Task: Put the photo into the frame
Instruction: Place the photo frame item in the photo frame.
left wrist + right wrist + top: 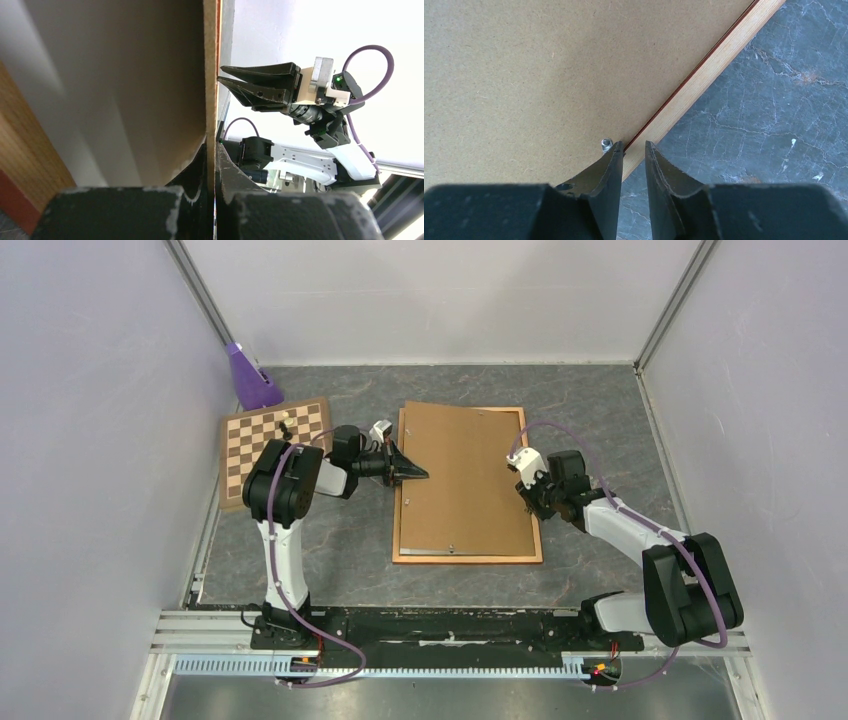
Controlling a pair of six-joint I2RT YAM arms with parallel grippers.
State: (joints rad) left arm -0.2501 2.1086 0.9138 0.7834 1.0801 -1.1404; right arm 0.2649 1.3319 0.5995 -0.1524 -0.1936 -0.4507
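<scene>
The frame (470,558) lies flat at the table's middle, and its pale wood rail shows in the right wrist view (704,77). The brown hardboard backing panel (465,480) covers it, slightly askew. My left gripper (415,474) is shut on the panel's left edge (211,75), with one finger on each side of the thin board (214,142). My right gripper (530,498) hovers over the frame's right rail, its jaws a narrow gap apart and empty (634,145), next to a small metal tab (607,145). It also shows in the left wrist view (222,79). The photo is hidden.
A checkered chessboard (275,435) with a small piece (286,426) lies at the back left. A purple object (250,380) stands in the back left corner. Pale walls enclose the grey marbled table (600,420) on three sides.
</scene>
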